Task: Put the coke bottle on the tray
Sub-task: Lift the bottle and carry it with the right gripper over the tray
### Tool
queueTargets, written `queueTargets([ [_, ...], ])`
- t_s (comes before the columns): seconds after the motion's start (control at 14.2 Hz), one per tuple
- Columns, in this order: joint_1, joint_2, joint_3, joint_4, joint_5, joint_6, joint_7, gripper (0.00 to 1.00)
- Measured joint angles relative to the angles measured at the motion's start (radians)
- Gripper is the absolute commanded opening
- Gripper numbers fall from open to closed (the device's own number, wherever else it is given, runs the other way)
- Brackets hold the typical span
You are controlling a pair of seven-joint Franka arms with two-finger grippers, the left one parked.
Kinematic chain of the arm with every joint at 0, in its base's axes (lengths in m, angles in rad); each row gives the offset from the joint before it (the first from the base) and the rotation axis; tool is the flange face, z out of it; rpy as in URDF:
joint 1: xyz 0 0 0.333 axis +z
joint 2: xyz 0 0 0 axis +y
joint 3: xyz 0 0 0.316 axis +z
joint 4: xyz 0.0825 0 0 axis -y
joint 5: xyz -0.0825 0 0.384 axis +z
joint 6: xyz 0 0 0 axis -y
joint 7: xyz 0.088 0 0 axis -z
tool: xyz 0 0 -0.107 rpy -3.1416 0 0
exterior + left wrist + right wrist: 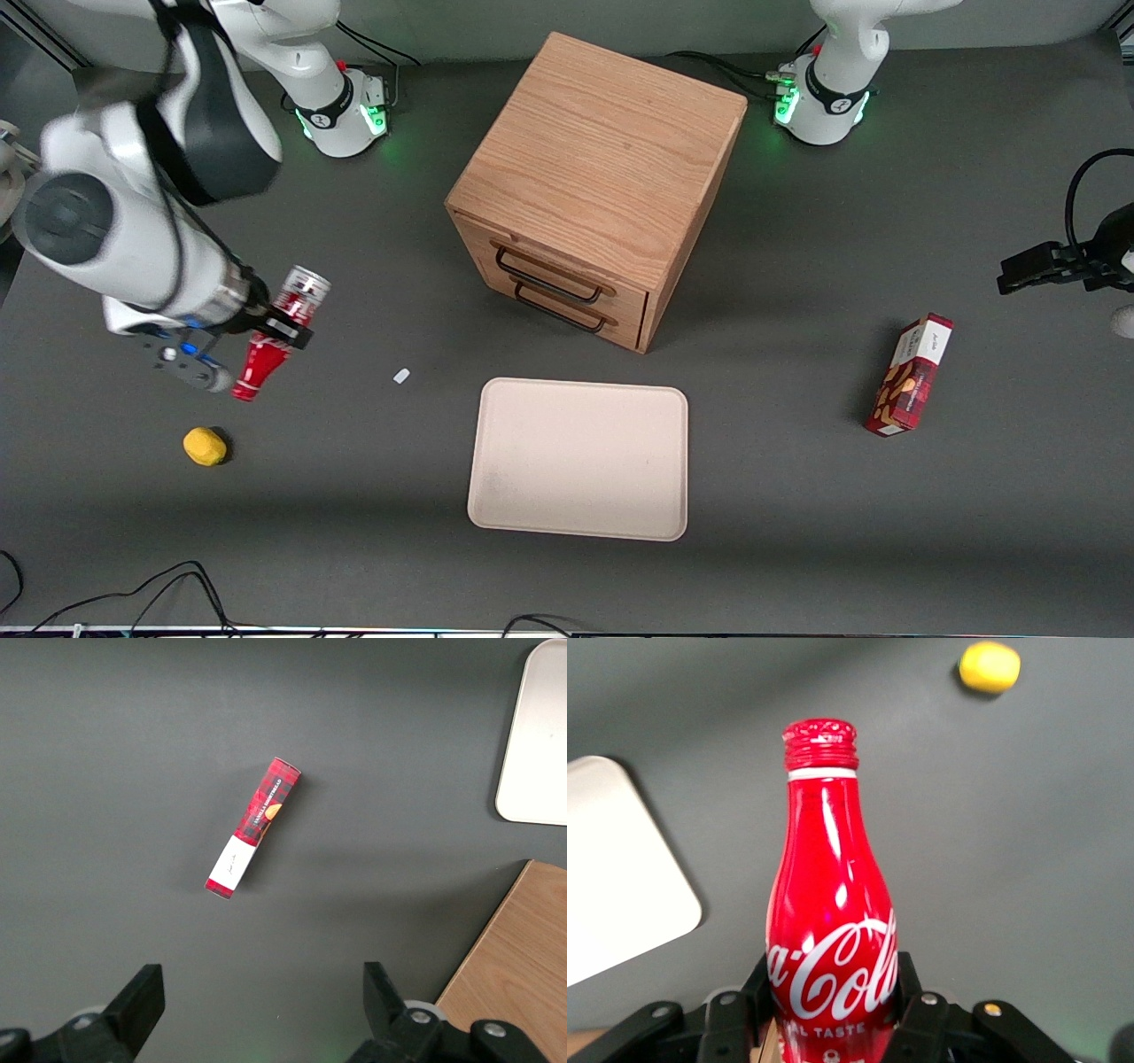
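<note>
My right gripper (282, 330) is shut on the coke bottle (276, 335), a slim red bottle with white script and a silver base. It holds the bottle tilted in the air above the table, toward the working arm's end, neck pointing down toward the front camera. In the right wrist view the bottle (830, 930) sits between the black fingers (917, 1014), neck away from the wrist. The pale beige tray (580, 458) lies flat on the table in front of the wooden drawer cabinet, nearer the front camera. It is bare. Its corner shows in the right wrist view (620, 877).
A wooden two-drawer cabinet (595, 186) stands mid-table. A yellow lemon-like object (205, 446) lies below the bottle, nearer the front camera. A small white scrap (401, 376) lies between bottle and tray. A red snack box (910, 374) lies toward the parked arm's end.
</note>
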Motion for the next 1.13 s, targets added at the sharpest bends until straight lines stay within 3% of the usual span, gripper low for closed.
queueTargets([
  [0.42, -0.01, 0.144, 0.002, 0.221, 0.028, -0.071, -0.062, 0.0],
  [0.71, 0.045, 0.3, 0.009, 0.356, 0.031, -0.066, -0.069, 0.0],
  [1.13, 0.149, 0.572, 0.013, 0.447, 0.032, 0.209, -0.143, 0.0],
])
